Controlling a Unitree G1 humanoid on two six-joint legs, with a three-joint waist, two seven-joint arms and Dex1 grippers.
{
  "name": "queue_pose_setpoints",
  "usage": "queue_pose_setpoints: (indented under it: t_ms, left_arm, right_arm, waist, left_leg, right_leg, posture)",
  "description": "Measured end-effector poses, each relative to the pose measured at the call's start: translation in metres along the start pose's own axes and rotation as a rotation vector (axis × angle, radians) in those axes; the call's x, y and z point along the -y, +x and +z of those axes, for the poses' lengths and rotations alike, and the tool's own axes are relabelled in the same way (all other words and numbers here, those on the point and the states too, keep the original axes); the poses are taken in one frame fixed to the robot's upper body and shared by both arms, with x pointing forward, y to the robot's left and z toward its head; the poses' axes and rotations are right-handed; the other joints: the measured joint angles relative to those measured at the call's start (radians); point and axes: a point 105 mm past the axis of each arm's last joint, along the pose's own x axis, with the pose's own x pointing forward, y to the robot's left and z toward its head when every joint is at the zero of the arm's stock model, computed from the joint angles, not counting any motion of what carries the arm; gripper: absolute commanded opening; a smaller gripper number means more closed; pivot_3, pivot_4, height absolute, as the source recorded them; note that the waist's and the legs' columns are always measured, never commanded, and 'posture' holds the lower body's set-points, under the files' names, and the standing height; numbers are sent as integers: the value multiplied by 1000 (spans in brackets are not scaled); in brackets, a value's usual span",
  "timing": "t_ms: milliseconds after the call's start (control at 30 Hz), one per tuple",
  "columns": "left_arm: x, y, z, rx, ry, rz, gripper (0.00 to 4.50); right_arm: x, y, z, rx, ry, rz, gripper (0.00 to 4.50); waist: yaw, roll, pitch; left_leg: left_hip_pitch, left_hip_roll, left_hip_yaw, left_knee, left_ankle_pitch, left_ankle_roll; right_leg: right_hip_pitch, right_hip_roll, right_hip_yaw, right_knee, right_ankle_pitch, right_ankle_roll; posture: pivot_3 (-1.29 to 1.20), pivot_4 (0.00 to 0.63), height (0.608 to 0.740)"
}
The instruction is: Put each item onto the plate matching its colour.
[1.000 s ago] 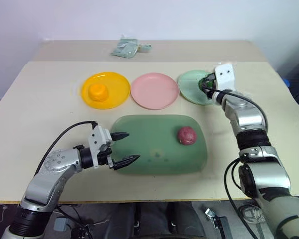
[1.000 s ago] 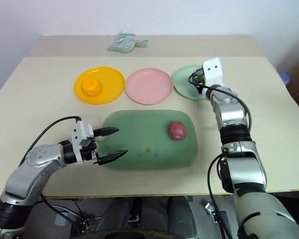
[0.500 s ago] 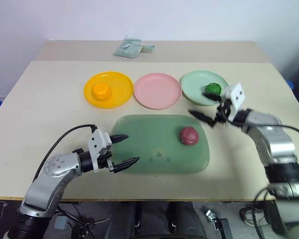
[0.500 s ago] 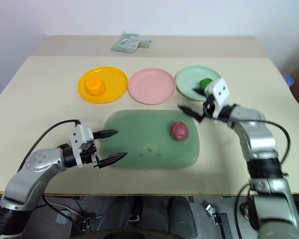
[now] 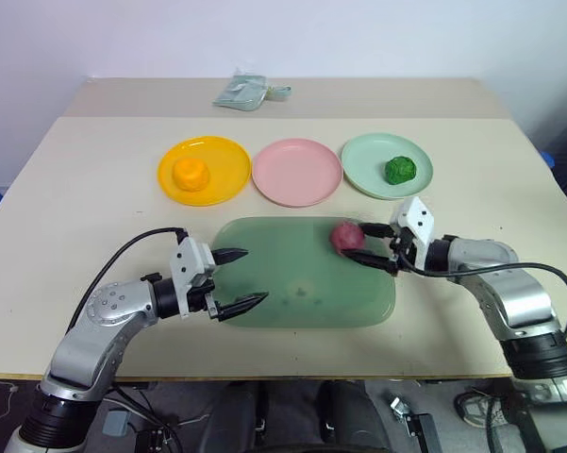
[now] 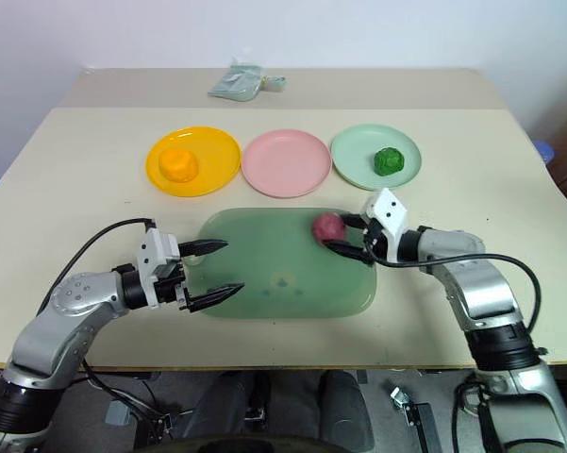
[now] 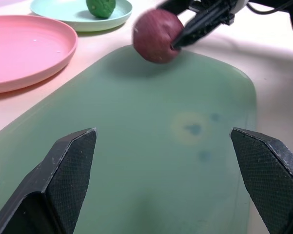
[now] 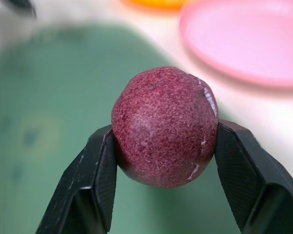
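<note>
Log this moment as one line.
right hand: shut on magenta ball over tray | left hand: open | pink plate: empty

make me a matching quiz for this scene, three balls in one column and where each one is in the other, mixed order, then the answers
Things:
1. orange ball
2. green ball
3. magenta ball

Places:
A. between the fingers of the right pincer, at the green tray
B. on the yellow plate
C. on the mint plate

Pairs: 1-B, 2-C, 3-A
</note>
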Motion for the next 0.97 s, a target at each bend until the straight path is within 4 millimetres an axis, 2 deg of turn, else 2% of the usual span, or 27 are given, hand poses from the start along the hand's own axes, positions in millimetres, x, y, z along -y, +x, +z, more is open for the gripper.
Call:
queue_pose_setpoints:
  t_ms: [100,200,267,300,333,367,500,533,600,767,867,967]
  left_arm:
    - [-37,-13,-3,12,-9,248,4500]
    - [-54,-26,-4,30,-26,384,4500]
    - [-56,-31,-7,31,-40,431,4500]
    - [-54,-32,-8,31,-45,442,4500]
    - [-51,-32,-8,35,-52,452,4500]
    - [-49,-32,-8,39,-54,454,4500]
    - [-45,-32,-4,45,-49,476,4500]
    - [-44,-33,-3,48,-48,481,4500]
    - [-43,-35,-2,49,-48,507,4500]
    - [-56,-55,-10,-3,-25,631,4500]
    - [-70,-82,-18,-49,-13,736,4500]
    - [-79,-109,-25,-97,1,825,4500]
  right_arm:
    - [17,41,25,78,-11,-135,2292]
    - [30,68,25,52,-8,-234,2292]
    - [34,87,16,20,19,-281,3317]
    - [34,94,12,9,32,-290,3671]
    - [35,99,9,2,37,-301,4300]
    - [36,100,8,-2,33,-308,4413]
    - [46,97,15,41,-9,-342,4413]
    - [48,94,16,50,-25,-339,4413]
    - [51,76,19,86,-65,-322,4413]
    - [62,13,-11,52,-54,-317,4413]
    - [68,-37,-29,0,-12,-332,4413]
    - [70,-78,-36,-48,37,-332,4413]
  waist:
    - [-13,0,0]
    - [-12,0,0]
    - [-14,0,0]
    - [-15,0,0]
    - [-15,0,0]
    - [-13,0,0]
    - [-16,0,0]
    - [-17,0,0]
    - [-12,0,0]
    - [-11,0,0]
    - [-13,0,0]
    - [-16,0,0]
  left_leg:
    - [0,0,-1,-1,1,-2]
    - [-1,-1,-1,-2,1,-1]
    - [-2,-2,-1,-3,0,-1]
    - [-2,-2,-1,-3,0,-1]
    - [-2,-2,-1,-3,0,-1]
    - [-2,-2,-1,-3,0,-1]
    - [-1,-2,-1,-3,1,-1]
    - [-1,-2,-1,-3,1,-1]
    - [-1,-2,-1,-4,1,-1]
    - [-1,-2,-1,-4,1,-1]
    - [-1,-1,0,-4,1,-1]
    - [0,0,1,-4,0,0]
  right_leg:
    - [-2,1,0,2,0,0]
    - [-2,0,-1,2,0,0]
    - [-1,0,-1,2,0,0]
    - [-1,0,-1,2,0,0]
    - [-1,0,-1,2,0,0]
    - [-1,0,-1,2,0,0]
    - [-1,1,-1,2,0,0]
    - [-1,1,-1,2,0,0]
    - [-1,1,-1,2,0,0]
    - [0,1,-1,1,0,0]
    - [0,1,-1,1,0,0]
    - [0,1,-1,-2,0,0]
  posture:
    - [0,150,740]
    - [0,150,740]
    - [0,150,740]
    - [0,150,740]
    - [0,150,740]
    - [0,150,740]
    - [0,150,740]
    - [0,150,740]
    - [0,150,740]
    - [0,150,740]
    - [0,150,740]
    - [0,150,740]
